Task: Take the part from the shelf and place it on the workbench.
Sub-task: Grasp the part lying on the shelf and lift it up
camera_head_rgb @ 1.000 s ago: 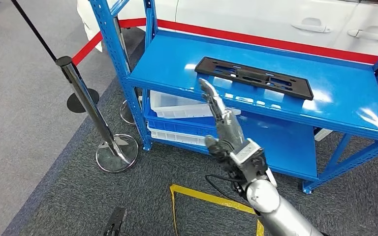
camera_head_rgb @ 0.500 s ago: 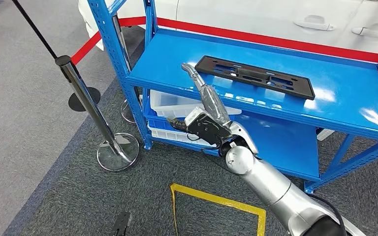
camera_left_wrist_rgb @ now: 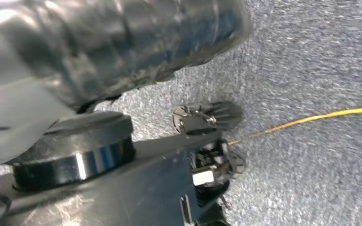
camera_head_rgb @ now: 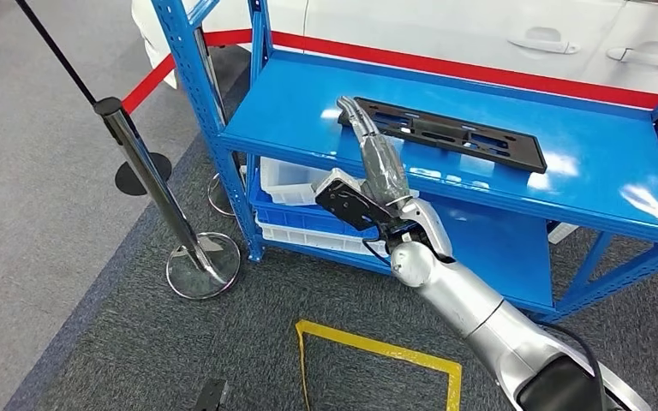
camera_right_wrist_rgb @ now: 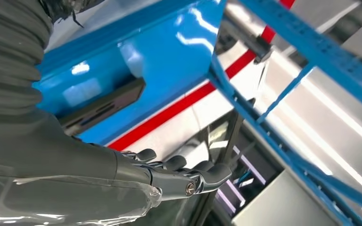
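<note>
I am on the reach: my right hand (camera_head_rgb: 368,154), fingers stretched and empty, hovers at the left end of the black part (camera_head_rgb: 442,134) lying on the blue shelf (camera_head_rgb: 308,103), frame centre. Next, I must close around that end.

The blue shelf (camera_head_rgb: 583,163) is open along its front edge, and bare blue surface lies on both sides of the flat black part (camera_head_rgb: 445,133). The right hand (camera_head_rgb: 375,158) reaches over that edge with fingers extended, holding nothing, its fingertips at the part's near end. The blue upright post (camera_head_rgb: 201,103) bounds the left side, and a chrome stanchion (camera_head_rgb: 150,175) stands on the carpet beyond it.
</note>
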